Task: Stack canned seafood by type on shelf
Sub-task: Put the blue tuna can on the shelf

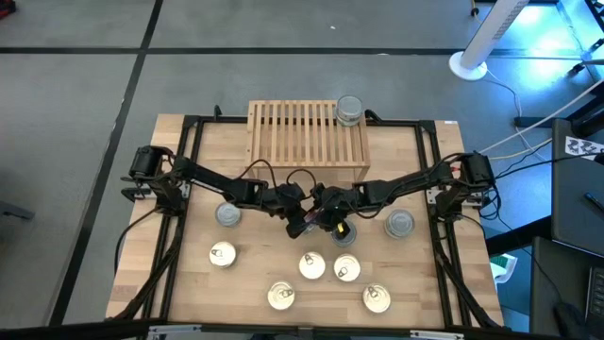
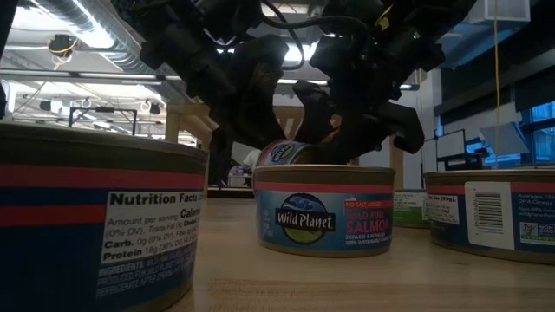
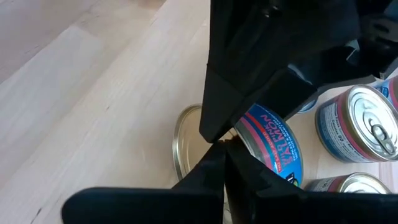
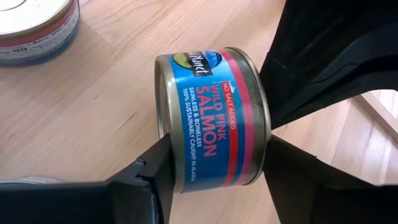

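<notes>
My left gripper (image 1: 300, 210) is pinched together, empty, just left of my right gripper (image 1: 332, 227). Between the right one's fingers (image 4: 149, 180) sits a salmon can (image 4: 214, 118) on edge, clamped across its lids; the shelf (image 1: 307, 137) stands beyond both grippers.

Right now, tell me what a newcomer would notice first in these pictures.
Both arms meet at the table's middle, where the right pincer has its fingers on either side of a tipped salmon can, with the shut left pincer pressed against it. Behind them stands the wooden shelf, with a stack of silver-lidded cans on its right rear corner.
</notes>
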Robot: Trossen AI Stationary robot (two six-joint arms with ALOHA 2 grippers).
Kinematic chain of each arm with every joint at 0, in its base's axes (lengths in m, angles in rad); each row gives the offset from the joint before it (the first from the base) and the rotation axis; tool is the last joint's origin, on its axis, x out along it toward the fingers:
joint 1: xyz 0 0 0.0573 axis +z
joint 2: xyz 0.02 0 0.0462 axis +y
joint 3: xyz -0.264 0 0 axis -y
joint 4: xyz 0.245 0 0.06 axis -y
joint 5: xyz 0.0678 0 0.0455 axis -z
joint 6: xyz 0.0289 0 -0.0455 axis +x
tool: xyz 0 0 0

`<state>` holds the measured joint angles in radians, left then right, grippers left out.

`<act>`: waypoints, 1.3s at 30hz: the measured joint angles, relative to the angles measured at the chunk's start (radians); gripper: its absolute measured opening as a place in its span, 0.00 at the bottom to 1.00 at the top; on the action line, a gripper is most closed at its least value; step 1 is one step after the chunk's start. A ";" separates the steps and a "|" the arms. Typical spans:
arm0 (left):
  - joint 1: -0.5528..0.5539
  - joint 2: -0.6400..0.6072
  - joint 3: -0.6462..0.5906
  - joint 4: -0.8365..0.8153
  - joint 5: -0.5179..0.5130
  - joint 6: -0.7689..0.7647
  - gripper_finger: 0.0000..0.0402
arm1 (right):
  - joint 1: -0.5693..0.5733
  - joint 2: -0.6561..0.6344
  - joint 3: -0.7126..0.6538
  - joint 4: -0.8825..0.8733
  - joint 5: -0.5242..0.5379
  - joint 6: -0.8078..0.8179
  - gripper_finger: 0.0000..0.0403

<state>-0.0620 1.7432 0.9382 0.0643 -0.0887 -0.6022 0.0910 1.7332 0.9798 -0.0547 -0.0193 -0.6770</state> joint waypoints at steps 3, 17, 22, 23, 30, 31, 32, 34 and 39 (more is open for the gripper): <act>0.000 -0.004 0.000 -0.002 0.000 0.000 0.00 | 0.000 0.000 0.000 0.000 0.000 0.000 0.53; 0.004 -0.174 0.000 -0.165 -0.005 0.000 0.00 | 0.001 0.001 0.005 0.004 0.012 -0.001 0.50; 0.004 -0.227 0.000 -0.193 -0.010 0.000 0.00 | 0.001 0.002 0.049 0.000 0.048 -0.001 0.49; 0.004 -0.240 0.000 -0.193 -0.016 0.000 0.00 | 0.001 0.002 0.062 -0.001 0.059 -0.001 0.49; 0.004 -0.388 0.000 -0.244 -0.105 0.028 0.00 | 0.001 0.002 0.166 -0.032 0.089 -0.007 0.49; 0.004 -0.414 0.000 -0.255 -0.119 0.031 0.00 | 0.001 0.001 0.183 -0.045 0.091 -0.008 0.49; 0.003 -0.439 0.000 -0.258 -0.133 0.033 0.00 | 0.001 0.002 0.200 -0.059 0.096 -0.008 0.49; 0.003 -0.489 0.000 -0.275 -0.164 0.034 0.00 | 0.001 0.002 0.237 -0.086 0.108 -0.008 0.49; 0.003 -0.597 0.000 -0.278 -0.233 0.090 0.00 | 0.002 0.001 0.329 -0.147 0.200 -0.066 0.49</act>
<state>-0.0593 1.1459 0.9382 -0.2137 -0.3214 -0.5117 0.0925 1.7344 1.3091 -0.2012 0.1803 -0.7433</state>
